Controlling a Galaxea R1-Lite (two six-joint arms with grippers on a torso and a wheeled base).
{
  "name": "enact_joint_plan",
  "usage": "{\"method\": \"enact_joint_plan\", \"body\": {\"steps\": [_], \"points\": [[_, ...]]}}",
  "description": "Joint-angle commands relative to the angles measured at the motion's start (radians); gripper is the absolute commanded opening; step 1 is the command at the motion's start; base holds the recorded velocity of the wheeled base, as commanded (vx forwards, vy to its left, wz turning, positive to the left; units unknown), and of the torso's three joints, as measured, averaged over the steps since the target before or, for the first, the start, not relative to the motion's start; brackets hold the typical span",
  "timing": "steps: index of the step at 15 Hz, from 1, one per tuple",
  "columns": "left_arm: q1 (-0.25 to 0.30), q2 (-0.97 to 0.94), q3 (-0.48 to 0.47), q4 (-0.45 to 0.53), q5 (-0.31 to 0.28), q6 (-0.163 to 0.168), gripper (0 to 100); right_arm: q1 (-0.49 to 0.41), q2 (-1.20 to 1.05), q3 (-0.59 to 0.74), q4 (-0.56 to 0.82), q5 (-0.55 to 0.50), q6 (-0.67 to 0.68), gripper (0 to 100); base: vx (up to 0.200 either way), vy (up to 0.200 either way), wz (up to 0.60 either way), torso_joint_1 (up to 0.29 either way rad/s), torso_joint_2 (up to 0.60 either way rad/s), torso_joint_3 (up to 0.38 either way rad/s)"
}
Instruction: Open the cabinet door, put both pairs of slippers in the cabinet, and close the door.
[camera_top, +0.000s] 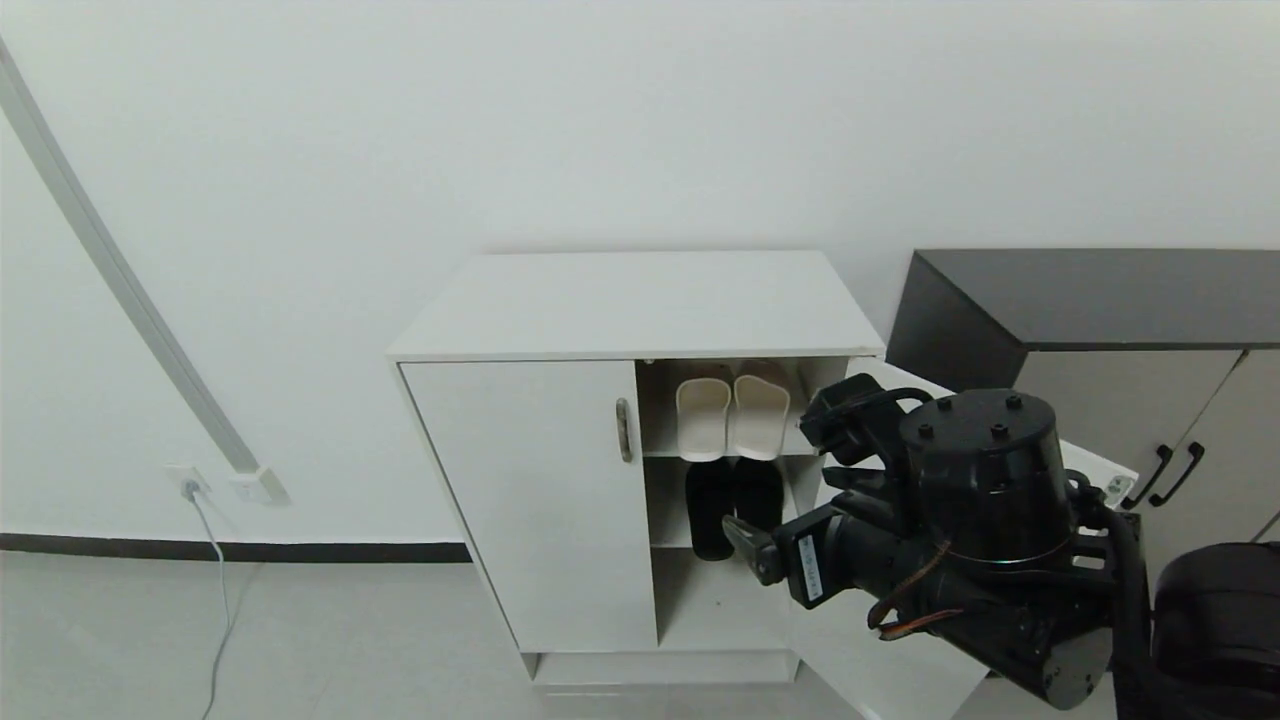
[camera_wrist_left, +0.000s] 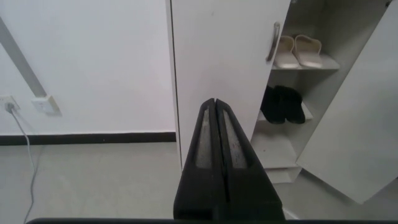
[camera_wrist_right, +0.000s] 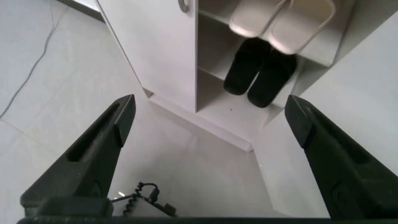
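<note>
Both pairs look stowed, so the step left is closing the door (camera_top: 860, 650). Your right gripper (camera_wrist_right: 208, 109), fingers spread wide and holding nothing, hangs before the cabinet (camera_top: 640, 300) by its open right side. Get behind the door's free edge and sweep it round in an arc, gently near the shelf fronts. Your left gripper (camera_wrist_left: 215, 106) is pressed closed, empty. The white slippers (camera_top: 730, 415) lie on the top shelf, the black slippers (camera_top: 732, 505) below, heels at the front edge
</note>
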Motion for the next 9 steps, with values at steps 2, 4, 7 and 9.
{"method": "enact_joint_plan", "body": {"steps": [2,4,7,9], "points": [[0.0,0.001,0.0,0.001,0.0,0.003,0,-0.015,-0.001,0.002,-0.003,0.0,-0.005,100,0.0,0.0,0.0,0.237,-0.56,-0.33],[0.0,0.001,0.0,0.0,0.0,0.0,0,-0.018,-0.003,0.003,-0.008,0.0,-0.005,100,0.0,0.0,0.0,0.251,-0.56,-0.332],[0.0,0.001,0.0,0.0,0.0,-0.002,0,-0.016,-0.004,0.022,-0.037,0.0,-0.017,100,0.0,0.0,0.0,0.263,-0.61,-0.334],[0.0,0.001,0.0,0.0,0.0,-0.002,0,-0.016,-0.003,0.028,-0.048,0.0,-0.017,100,0.0,0.0,0.0,0.207,-0.48,-0.263]]}}
